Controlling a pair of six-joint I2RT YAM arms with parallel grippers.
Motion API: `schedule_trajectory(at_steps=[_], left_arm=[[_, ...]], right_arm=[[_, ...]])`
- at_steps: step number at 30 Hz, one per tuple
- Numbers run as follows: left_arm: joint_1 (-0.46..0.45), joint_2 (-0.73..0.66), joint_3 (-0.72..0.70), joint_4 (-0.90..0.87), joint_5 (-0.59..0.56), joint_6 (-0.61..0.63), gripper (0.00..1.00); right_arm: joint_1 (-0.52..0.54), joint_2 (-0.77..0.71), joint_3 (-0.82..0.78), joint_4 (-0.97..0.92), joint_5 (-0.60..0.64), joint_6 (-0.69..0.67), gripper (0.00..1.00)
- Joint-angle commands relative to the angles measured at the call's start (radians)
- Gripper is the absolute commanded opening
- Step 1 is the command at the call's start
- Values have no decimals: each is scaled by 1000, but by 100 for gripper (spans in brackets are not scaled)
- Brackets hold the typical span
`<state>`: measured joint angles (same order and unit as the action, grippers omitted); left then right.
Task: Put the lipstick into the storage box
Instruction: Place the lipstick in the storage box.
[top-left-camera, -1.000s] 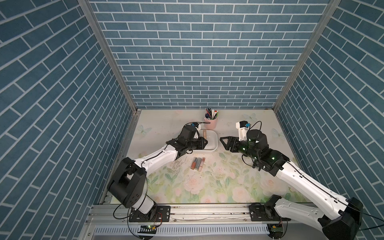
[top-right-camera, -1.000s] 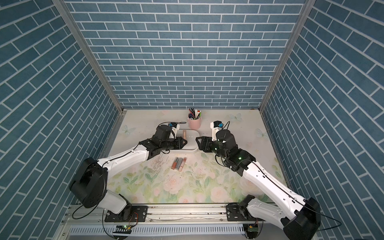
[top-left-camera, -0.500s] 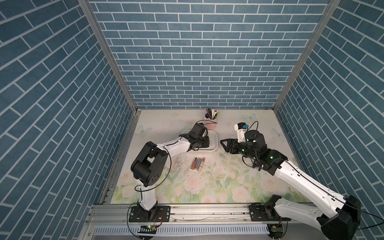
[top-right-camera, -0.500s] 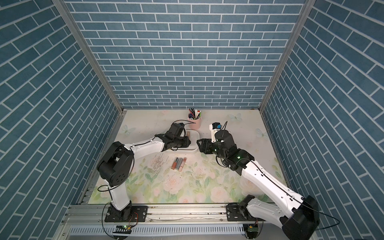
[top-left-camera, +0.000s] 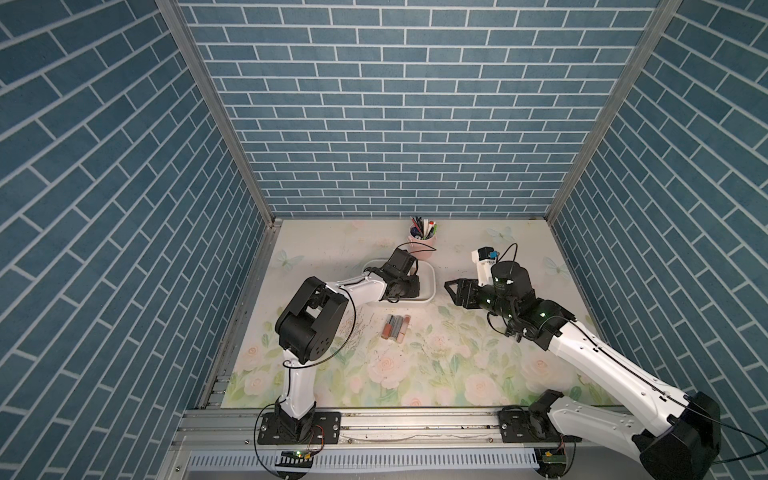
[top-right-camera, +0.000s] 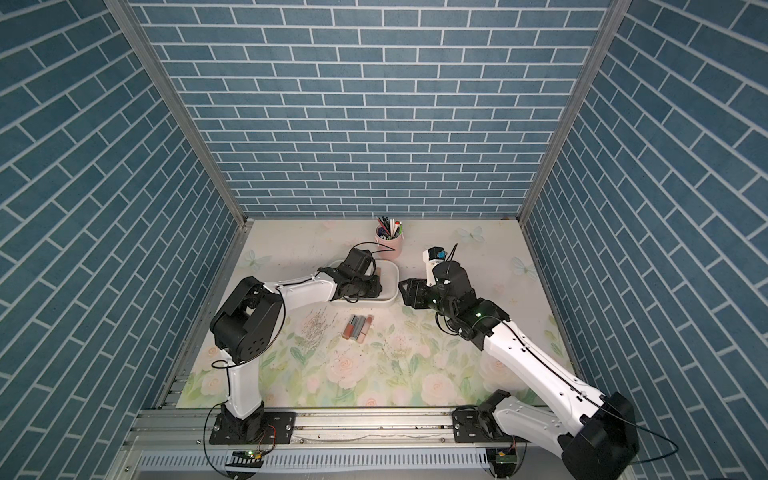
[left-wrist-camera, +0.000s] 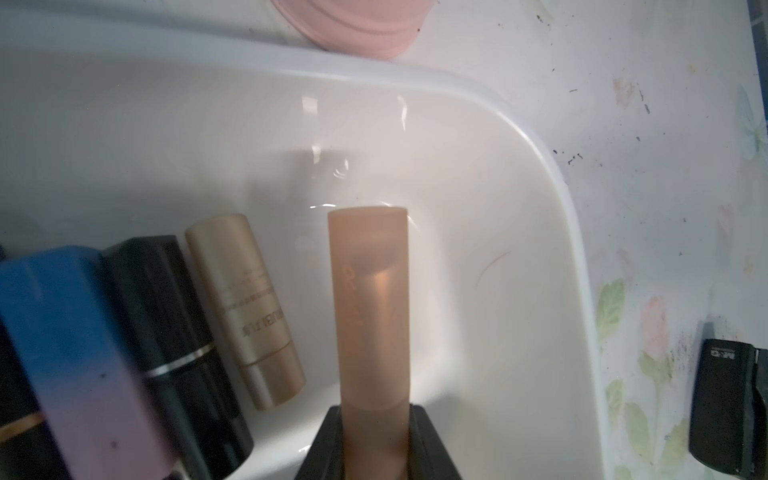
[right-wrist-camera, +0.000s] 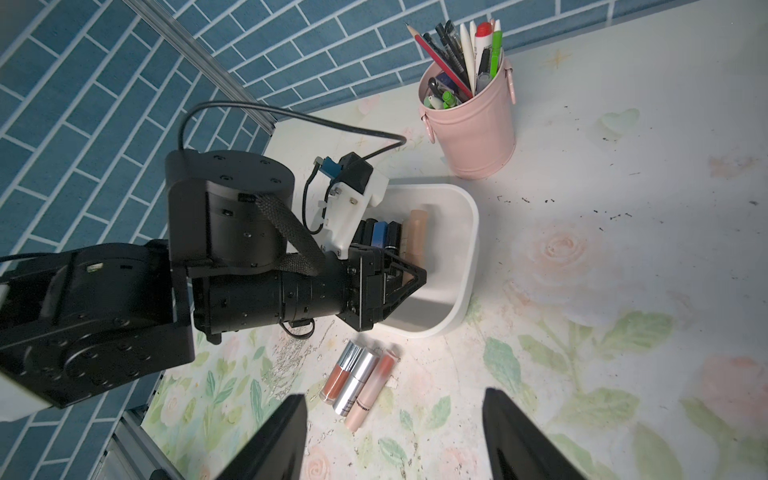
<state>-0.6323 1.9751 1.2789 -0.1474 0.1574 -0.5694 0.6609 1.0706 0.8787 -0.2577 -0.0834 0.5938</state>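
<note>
I see the worktop (top-left-camera: 469, 365) covered in a pale rose-and-leaf print, flecked with dark specks. The white storage box (top-left-camera: 432, 286) sits toward the back, with a pink pen cup (top-left-camera: 424, 241) just behind it. Three lipstick tubes (top-left-camera: 396, 327) lie side by side, touching, just in front of the box.

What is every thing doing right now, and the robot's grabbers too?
storage box: no lid, other lipsticks lying inside.
peach lipstick: held low inside the box.
left gripper: jaws shut on the peach lipstick.
right gripper: jaws open, empty.
three lipsticks: lying side by side outside the box.
pen cup: upright, full of pens.
</note>
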Motion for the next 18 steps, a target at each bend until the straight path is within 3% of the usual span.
schedule_trajectory(at_steps=[1, 18], left_arm=[[9, 13, 13, -8, -13, -3, 13], [32, 15, 5, -2, 5, 5, 29]], right_arm=[[-7, -9, -14, 10, -22, -34, 71], [-15, -16, -9, 5, -29, -26, 71]])
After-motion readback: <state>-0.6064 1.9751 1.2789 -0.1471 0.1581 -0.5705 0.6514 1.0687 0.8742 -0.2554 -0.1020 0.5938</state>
